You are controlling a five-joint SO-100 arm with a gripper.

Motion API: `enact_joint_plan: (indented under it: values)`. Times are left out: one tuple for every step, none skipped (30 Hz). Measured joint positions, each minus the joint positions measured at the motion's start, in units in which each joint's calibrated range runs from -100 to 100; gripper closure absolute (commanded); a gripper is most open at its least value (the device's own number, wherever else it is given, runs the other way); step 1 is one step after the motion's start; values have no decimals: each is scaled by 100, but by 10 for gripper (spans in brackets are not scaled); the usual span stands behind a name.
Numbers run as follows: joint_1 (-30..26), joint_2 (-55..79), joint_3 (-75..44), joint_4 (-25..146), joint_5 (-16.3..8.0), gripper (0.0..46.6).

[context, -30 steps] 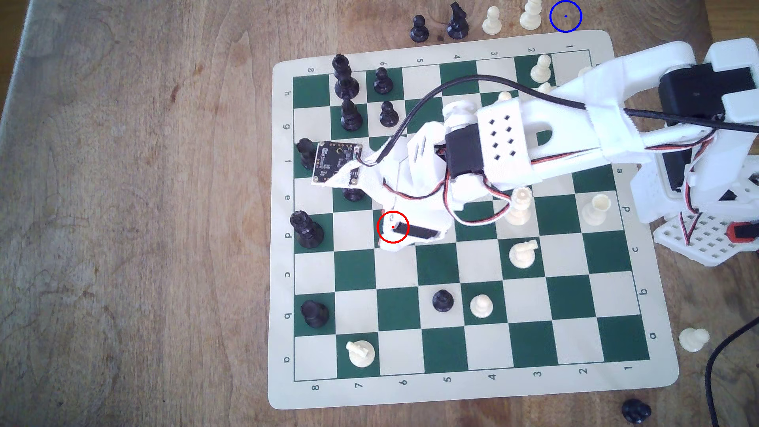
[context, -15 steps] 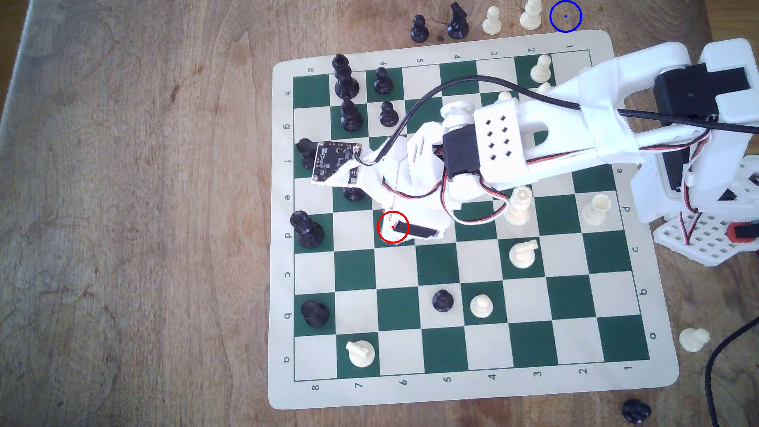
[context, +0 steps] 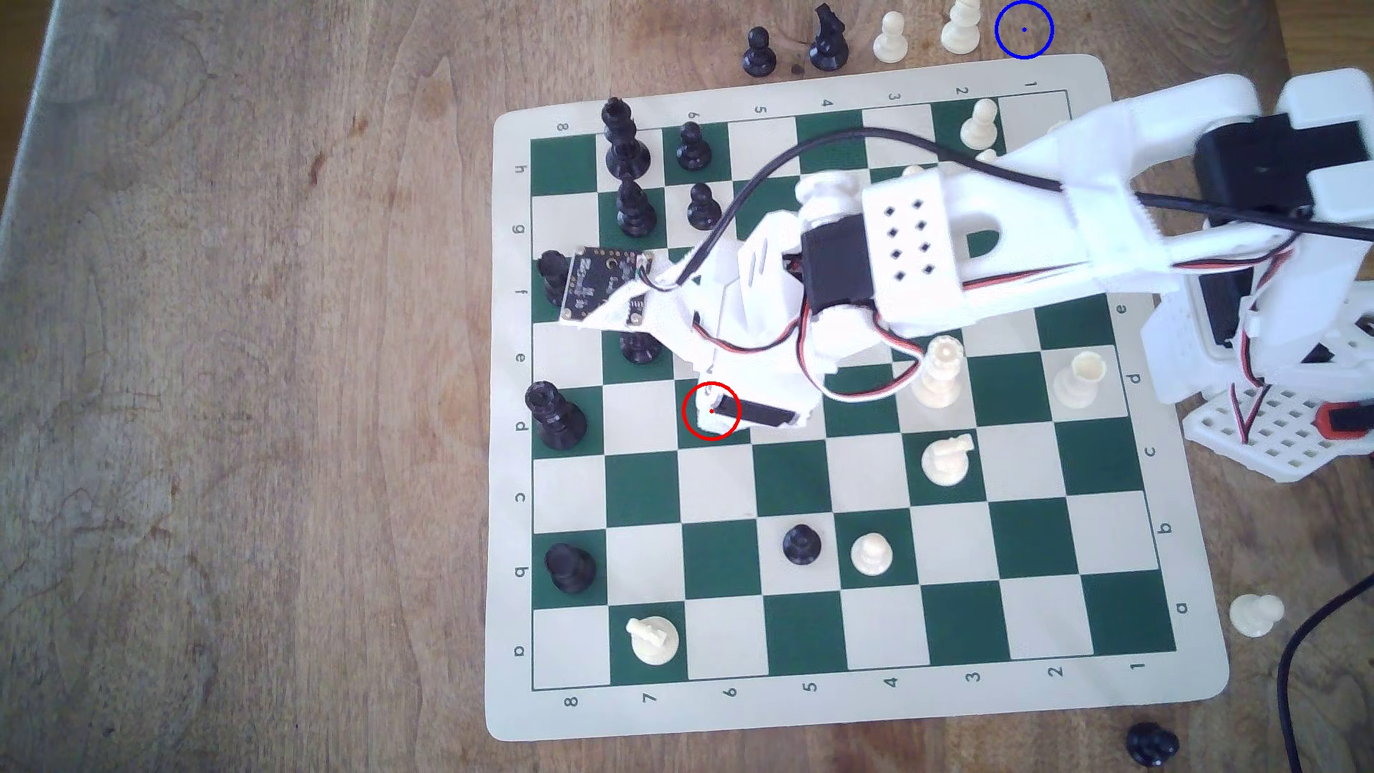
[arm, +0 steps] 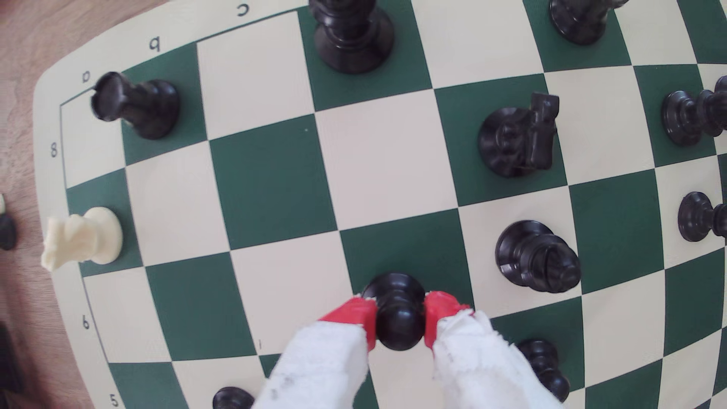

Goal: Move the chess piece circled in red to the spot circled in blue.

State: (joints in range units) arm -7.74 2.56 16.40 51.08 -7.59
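Note:
In the wrist view the chess piece [arm: 397, 314], a small black pawn with a ball head, stands over a green square. My gripper [arm: 399, 320] is shut on it, with a red fingertip [arm: 356, 314] pressed against each side of its head and neck. Seen from the exterior view, the gripper [context: 715, 418] sits inside the red circle on the d-row and hides the pawn. The spot [context: 1024, 30] is a blue circle on bare wood past the board's far right corner.
Black pieces stand close around the pawn: a bishop [arm: 539, 261], a knight [arm: 519, 137] and another pawn [arm: 545, 367]. Beside the spot, off the board [context: 1189, 669], stand a white piece [context: 961, 28], a white pawn [context: 890, 37], a black knight [context: 829, 37] and a black pawn [context: 758, 52].
The wrist and its camera board have shifted slightly toward the top of the exterior view. The fingertips stay at the red circle.

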Motion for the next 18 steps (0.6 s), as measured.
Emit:
enact_joint_plan:
  values:
    - [74,-34,-190,215,-10,464]
    - [302,-75,-759,805,-15,464]
    - [450,-126,-994,1052,-15,464]
    - [583,-201,-1193,1243,-15,464]
    - [715,-285,-1356,1442,-15,464]
    - [885,-394,-1464,1618,5,464]
    - [1239,-645,-1518,1833,34,464]
    - [1431,-737,-1536,1920,39,464]
    - [1571,-855,-1536,2008,63,464]
    - [1681,-1005,-1527,2135,78,464]
    - [1969,-1357,-1527,2303,122,464]
    - [2161,-1533,-1527,2351,122,464]
    - [2316,-1718,-1509,2375,98,464]
    - [2471,-1952,-1374,2375,127,464]
    - [2655,-2220,-1193,2359,181,464]
    - [3112,-2782,-741,2199,210,464]
    - [3319,-3008,-542,2159,230,464]
    - [3488,-3201,-362,2096,264,464]
